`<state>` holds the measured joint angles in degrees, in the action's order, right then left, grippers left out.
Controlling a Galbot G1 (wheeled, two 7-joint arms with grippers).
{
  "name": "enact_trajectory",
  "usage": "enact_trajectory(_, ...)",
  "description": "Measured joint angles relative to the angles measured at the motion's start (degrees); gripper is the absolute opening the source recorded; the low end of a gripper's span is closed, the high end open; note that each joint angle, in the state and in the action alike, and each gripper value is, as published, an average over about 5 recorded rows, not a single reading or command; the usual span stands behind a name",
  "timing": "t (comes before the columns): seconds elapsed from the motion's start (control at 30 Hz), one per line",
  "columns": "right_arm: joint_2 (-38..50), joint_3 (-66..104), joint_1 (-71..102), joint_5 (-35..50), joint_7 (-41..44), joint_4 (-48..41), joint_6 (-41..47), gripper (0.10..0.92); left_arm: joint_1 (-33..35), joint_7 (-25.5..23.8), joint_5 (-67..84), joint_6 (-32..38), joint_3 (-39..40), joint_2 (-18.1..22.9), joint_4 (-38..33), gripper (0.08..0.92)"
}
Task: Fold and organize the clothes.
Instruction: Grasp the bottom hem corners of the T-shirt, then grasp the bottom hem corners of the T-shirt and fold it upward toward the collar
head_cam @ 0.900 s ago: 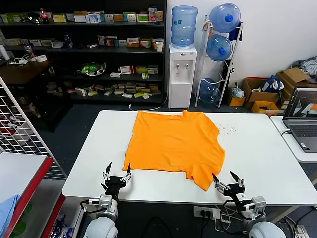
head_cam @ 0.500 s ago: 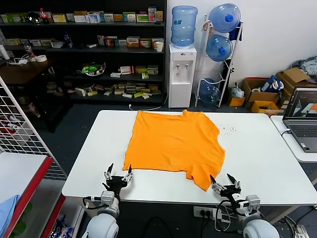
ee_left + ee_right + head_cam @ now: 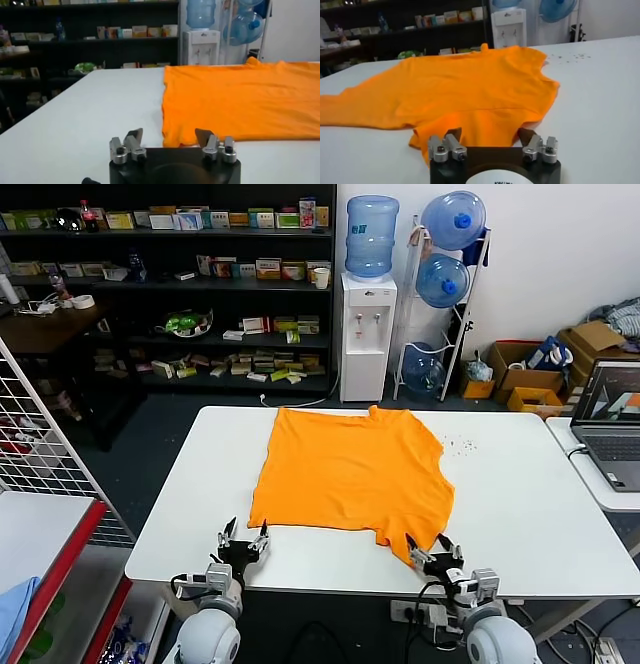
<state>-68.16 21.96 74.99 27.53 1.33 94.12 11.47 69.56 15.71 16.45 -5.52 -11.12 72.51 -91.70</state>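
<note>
White counter (image 3: 560, 514) in a storeroom with shelves behind, and the orange T-shirt (image 3: 350, 474) is lying flat and spread out mid-counter. No fold made yet, so basically all the work's left, I'd say. Left gripper (image 3: 244, 537) sits at the shirt's 7 o'clock corner, right gripper (image 3: 426, 546) at its 5 o'clock sleeve, both sets of fingers apart, holding nothing.
</note>
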Motion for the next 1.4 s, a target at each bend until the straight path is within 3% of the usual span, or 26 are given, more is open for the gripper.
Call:
enact_trajectory(0.47,0.0,0.0,1.6,-0.1,-0.8,2.1,0.7,0.178,-0.5,-1.1,2.2,-1.7,0.1,0.8,1.2,0.213)
enact_trajectory(0.63,0.6,0.5,2.7,-0.3,-1.3,3.7,1.2,0.124,0.2,-0.9,2.5,-1.9,0.0,0.3,0.4,0.099)
enact_trajectory(1.0,4.0,3.3,10.4,-3.4,-2.6,12.0,1.4,0.124,4.0,0.3,3.1,-2.5,-0.7,-3.2,-6.0,0.092)
enact_trajectory(1.4,6.0,7.6,20.9,-7.4,-3.8,20.6,-0.5,0.124,12.6,0.5,0.9,-1.2,-2.3,-6.7,-14.8,0.092)
